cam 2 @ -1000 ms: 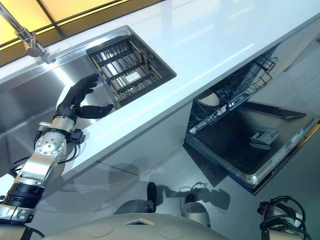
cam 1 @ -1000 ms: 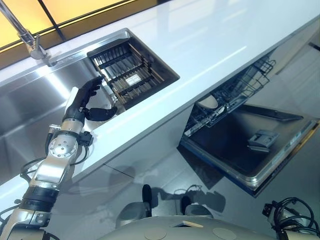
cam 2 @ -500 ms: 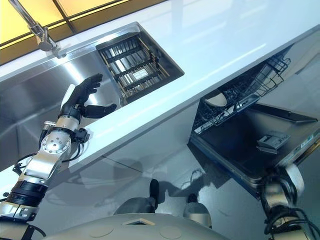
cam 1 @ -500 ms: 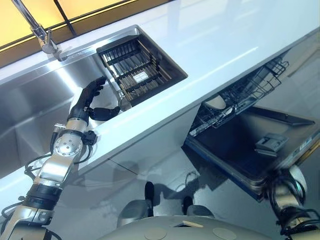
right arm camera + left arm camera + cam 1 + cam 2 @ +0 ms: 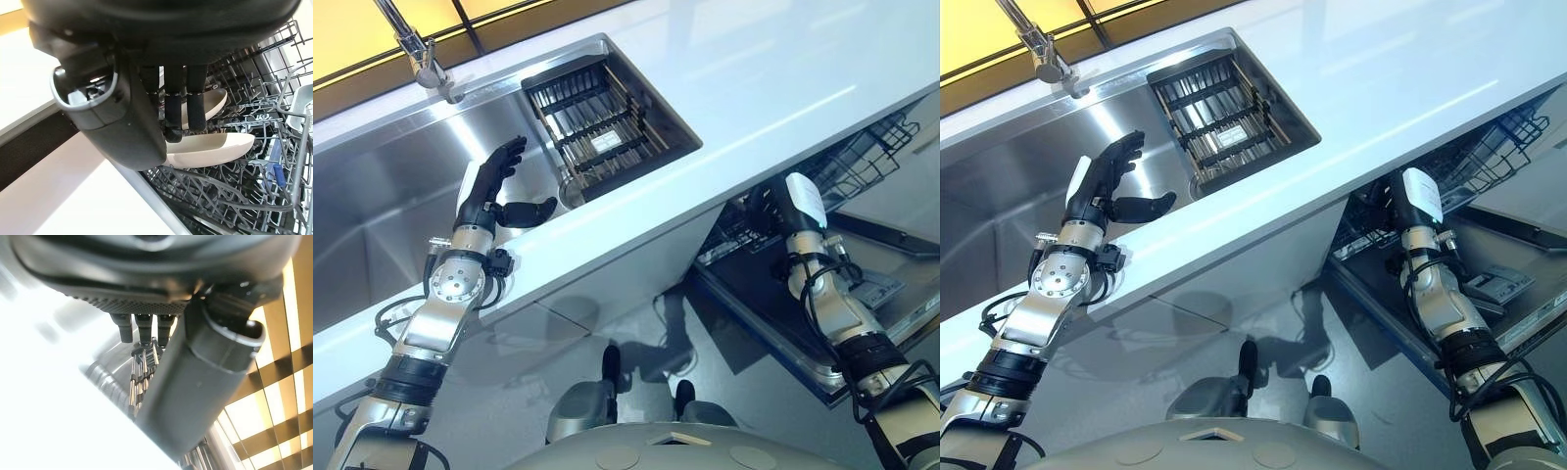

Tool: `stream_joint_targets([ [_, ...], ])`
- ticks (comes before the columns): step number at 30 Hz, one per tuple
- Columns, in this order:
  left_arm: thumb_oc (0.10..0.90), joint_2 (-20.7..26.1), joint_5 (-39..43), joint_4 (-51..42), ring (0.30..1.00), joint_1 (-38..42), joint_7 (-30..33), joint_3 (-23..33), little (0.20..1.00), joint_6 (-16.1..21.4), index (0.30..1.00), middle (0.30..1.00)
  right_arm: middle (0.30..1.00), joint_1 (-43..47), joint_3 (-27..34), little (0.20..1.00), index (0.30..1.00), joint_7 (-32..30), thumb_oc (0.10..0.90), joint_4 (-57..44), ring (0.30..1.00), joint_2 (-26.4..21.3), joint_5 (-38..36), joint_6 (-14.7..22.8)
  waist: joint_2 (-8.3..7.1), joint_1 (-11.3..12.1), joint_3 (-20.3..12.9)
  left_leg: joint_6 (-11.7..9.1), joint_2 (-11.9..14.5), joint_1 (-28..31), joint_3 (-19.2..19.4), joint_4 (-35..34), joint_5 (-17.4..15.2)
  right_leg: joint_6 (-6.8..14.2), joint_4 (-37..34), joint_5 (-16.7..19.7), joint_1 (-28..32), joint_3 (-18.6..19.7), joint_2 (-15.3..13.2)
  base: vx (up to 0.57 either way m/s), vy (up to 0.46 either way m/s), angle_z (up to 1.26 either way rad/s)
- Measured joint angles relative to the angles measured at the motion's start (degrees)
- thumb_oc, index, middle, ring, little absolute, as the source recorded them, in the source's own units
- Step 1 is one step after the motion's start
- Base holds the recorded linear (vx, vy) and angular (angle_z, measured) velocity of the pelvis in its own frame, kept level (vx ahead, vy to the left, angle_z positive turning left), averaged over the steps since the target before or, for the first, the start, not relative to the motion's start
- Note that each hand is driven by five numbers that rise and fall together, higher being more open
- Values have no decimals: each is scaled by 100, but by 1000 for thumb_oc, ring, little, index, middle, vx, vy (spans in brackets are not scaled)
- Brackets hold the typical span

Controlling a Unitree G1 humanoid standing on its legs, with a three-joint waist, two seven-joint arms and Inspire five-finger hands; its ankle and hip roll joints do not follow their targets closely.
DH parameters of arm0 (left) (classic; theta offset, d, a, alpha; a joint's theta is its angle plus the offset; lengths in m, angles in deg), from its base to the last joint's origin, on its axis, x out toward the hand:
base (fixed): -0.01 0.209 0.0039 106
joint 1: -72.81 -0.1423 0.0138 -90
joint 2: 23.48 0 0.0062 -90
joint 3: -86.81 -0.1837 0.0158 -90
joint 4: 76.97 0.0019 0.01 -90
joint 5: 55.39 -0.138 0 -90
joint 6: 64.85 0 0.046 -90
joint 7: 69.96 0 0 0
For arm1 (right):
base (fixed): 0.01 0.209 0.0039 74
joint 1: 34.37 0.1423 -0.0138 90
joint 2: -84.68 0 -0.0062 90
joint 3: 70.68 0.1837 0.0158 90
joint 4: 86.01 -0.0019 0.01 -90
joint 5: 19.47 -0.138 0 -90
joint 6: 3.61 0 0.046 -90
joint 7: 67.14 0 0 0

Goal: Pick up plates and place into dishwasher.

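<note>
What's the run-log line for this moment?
left hand: open, over sink | right hand: at dishwasher rack, fingers curled shut by cream plates | holding: nothing seen

The left hand (image 5: 489, 191) is raised over the stainless steel sink basin (image 5: 382, 206), fingers straight and spread, thumb stuck out sideways, holding nothing. The right hand (image 5: 1415, 201) reaches well off from that sink, fingers curled shut, empty.

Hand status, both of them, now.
Left hand: open, fingers spread above the sink, holding nothing.
Right hand: closed, fingers curled, reaching into the dishwasher rack by a plate, holding nothing.
</note>
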Motion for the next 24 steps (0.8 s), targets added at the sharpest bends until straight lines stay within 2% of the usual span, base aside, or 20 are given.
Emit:
stream_joint_targets([
  [7, 800, -65, 0, -11, 900, -10, -71, 13, 900, 6, 900, 900, 300, -104, 68, 200, 300, -31, 100, -48, 300, 4, 69, -33, -19, -8, 11, 8, -9, 29, -35, 0, 10, -1, 0, -1, 48, -20, -4, 10, 34, 3],
  [13, 800, -65, 2, -53, 900, -102, -216, 208, 900, 34, 900, 900, 300, -942, 1052, 200, 300, -315, 100, -834, 300, 142, 186, 157, -86, -31, 52, 21, -14, 56, 31, 0, -2, 1, 2, -9, 59, 19, -28, -2, 4, -1],
  [16, 800, -62, 2, -84, 900, -403, -285, 538, 900, 81, 900, 900, 300, -1294, 2132, 200, 300, -664, 100, -905, 300, 303, 42, 227, -138, -133, 66, 25, -8, 137, 170, -2, -79, 18, 8, -17, 67, 171, -66, -17, -47, -17],
  [17, 800, -62, 1, -92, 900, -507, -320, 658, 900, 128, 900, 900, 300, -1433, 2451, 200, 300, -711, 100, -911, 300, 338, -154, 219, -157, -180, 68, 25, -11, 155, 187, -3, -94, 32, 37, -28, 68, 183, -77, -46, -98, -19],
  [19, 800, -52, 0, -169, 900, -825, -364, 1023, 900, 156, 900, 900, 300, -1778, 3289, 200, 300, -837, 100, -876, 300, 637, -1023, 165, -235, -300, 77, 60, -5, 233, 313, -4, -136, 59, 108, -49, 60, 320, -94, -71, -109, -31],
  [20, 800, -48, -1, -170, 900, -860, -377, 1095, 900, 156, 900, 900, 300, -1838, 3430, 200, 300, -878, 100, -862, 300, 702, -1231, 153, -252, -344, 85, 67, -1, 248, 353, -3, -140, 60, 129, -49, 42, 344, -98, -83, -99, -29],
  [22, 800, 16, -8, -141, 900, -944, -398, 1348, 900, 155, 900, 900, 300, -2074, 3853, 200, 300, -1044, 100, -704, 300, 1016, -2308, 146, -309, -536, 112, 69, 37, 276, 528, -2, -178, 81, 275, -63, -88, 459, -99, -108, -102, -46],
  [24, 800, 146, -9, -46, 900, -877, -400, 1346, 900, 155, 900, 900, 300, -2062, 3879, 200, 300, -1165, 100, -409, 300, 1142, -2844, 166, -326, -627, 119, 65, 60, 273, 623, -4, -185, 84, 382, -63, -194, 467, -101, -85, -89, -41],
])
